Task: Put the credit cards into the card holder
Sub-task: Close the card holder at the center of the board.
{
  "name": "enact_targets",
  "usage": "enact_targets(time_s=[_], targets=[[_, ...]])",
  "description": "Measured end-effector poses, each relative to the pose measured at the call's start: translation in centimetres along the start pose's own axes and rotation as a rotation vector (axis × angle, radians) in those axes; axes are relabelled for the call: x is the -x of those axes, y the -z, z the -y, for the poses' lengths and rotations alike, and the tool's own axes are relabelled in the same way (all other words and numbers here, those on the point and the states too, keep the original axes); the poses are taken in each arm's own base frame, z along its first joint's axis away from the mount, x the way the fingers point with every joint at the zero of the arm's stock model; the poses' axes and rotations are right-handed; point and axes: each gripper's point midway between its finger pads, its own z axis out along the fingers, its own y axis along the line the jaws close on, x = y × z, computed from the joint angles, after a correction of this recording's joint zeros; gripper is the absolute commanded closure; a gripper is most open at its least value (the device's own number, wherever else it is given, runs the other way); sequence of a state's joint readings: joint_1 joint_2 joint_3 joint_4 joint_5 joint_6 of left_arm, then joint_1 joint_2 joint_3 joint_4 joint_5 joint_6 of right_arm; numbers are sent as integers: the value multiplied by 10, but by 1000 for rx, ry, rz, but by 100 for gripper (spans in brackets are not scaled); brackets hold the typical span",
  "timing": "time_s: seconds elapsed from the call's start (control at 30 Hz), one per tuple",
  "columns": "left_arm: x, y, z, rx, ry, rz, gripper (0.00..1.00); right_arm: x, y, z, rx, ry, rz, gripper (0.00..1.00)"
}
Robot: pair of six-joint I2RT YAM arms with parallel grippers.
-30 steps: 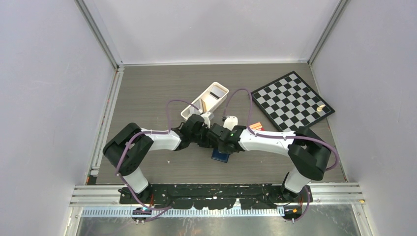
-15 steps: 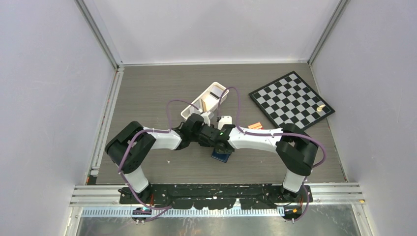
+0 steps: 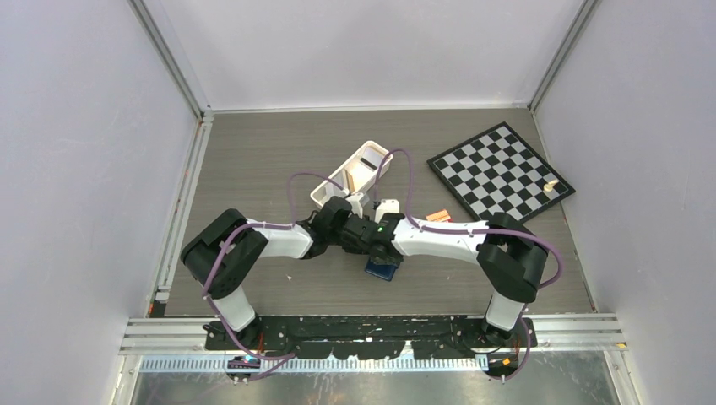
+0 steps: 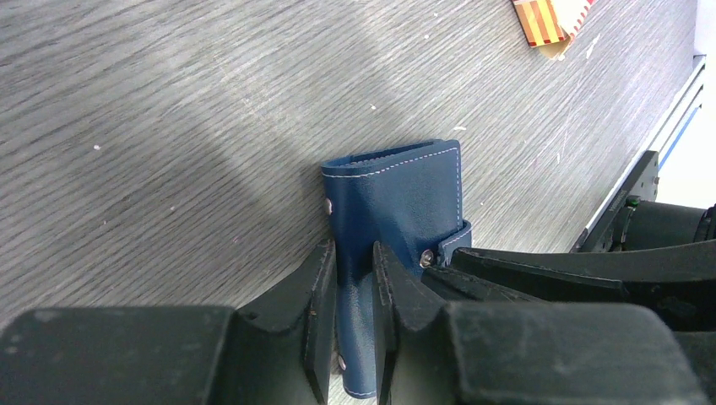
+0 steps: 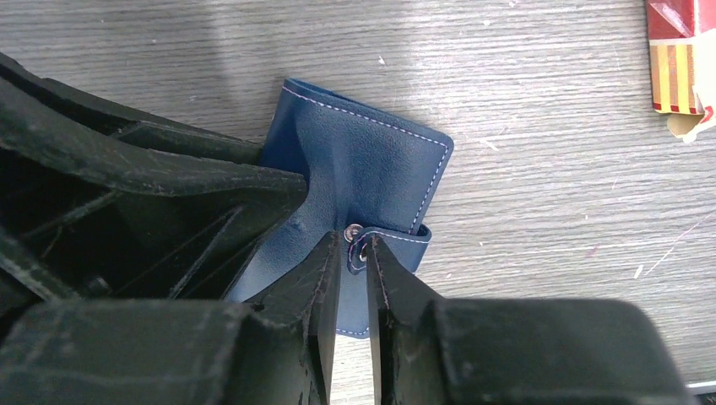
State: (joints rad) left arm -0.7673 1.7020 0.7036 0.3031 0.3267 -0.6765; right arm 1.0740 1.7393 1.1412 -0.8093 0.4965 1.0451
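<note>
Both arms reach in low over the middle of the worktop (image 3: 253, 152) and meet at the card holder (image 4: 397, 194), a small navy case with pale stitching. It lies on the grey wood between them, partly lifted at one edge. The left fingers (image 4: 325, 278) are drawn in narrow and pinch a fold of the blue leather, which touches both of them. The right fingers (image 5: 331, 270) come in from the other side with only a slim gap between them. Their tips are right at the little clasp tab (image 5: 384, 240) with its metal snap, but I cannot tell whether they actually grip it or only touch it. From above, the holder shows only as a dark blue corner poking out beneath the two wrists. Behind the arms sits a long white tray (image 3: 325, 192), with something tan leaning inside that may be one of the credit cards (image 3: 347, 178); it is too small to be sure. A red-orange banded pack (image 5: 675, 59) lies just to the right of the holder, apart from it, and a chessboard (image 3: 498, 169) rests in the far right corner.
</note>
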Motion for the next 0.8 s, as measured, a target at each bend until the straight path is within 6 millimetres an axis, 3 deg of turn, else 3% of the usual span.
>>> enact_targets(time_s=[0.6, 0.8], targets=[[0, 0, 0, 1, 0, 0, 91, 1, 7, 12, -58, 8, 8, 77], [0, 0, 0, 1, 0, 1, 91, 2, 7, 12, -62, 9, 13, 72]])
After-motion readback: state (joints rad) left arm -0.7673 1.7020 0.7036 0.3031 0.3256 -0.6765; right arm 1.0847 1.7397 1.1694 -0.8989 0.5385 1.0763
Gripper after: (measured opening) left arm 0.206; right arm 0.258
